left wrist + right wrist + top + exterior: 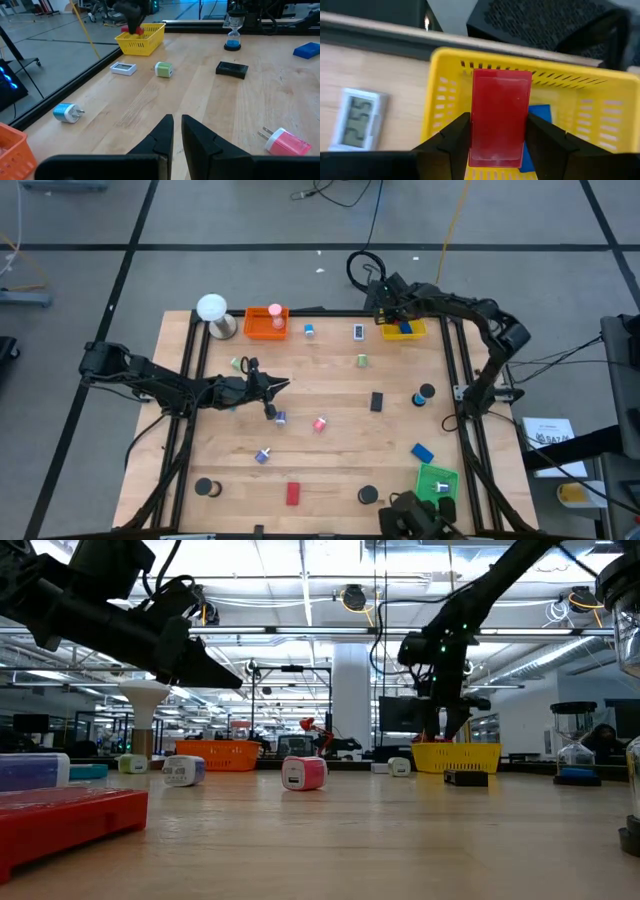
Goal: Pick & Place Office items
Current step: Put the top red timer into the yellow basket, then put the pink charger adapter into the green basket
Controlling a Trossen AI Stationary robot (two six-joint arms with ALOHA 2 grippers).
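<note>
My right gripper point(499, 121) is shut on a red rectangular block point(500, 100) above the yellow tray point(445, 90) at the table's far edge; a blue block point(539, 114) lies in that tray. My left gripper point(177, 122) hovers shut and empty over the table's middle left point(282, 386). Scattered on the table are a pink plug piece point(320, 423), a black block point(377, 401), a blue block point(421, 451), a second red block point(293, 493), black-capped sand timers and small green and blue pieces. My right gripper pinches the red block between its two fingers point(452, 142), which press on its two long edges point(474, 131). The block lies along the fingers and sticks out past their tips. It is lifted clear, over the yellow tray point(455, 755).
An orange tray point(266, 322) and a white ball on a round base point(213, 310) stand at the far left corner. A green tray point(437, 482) sits at the near right. A small white digital clock point(358, 332) lies beside the yellow tray. Black rails frame the table.
</note>
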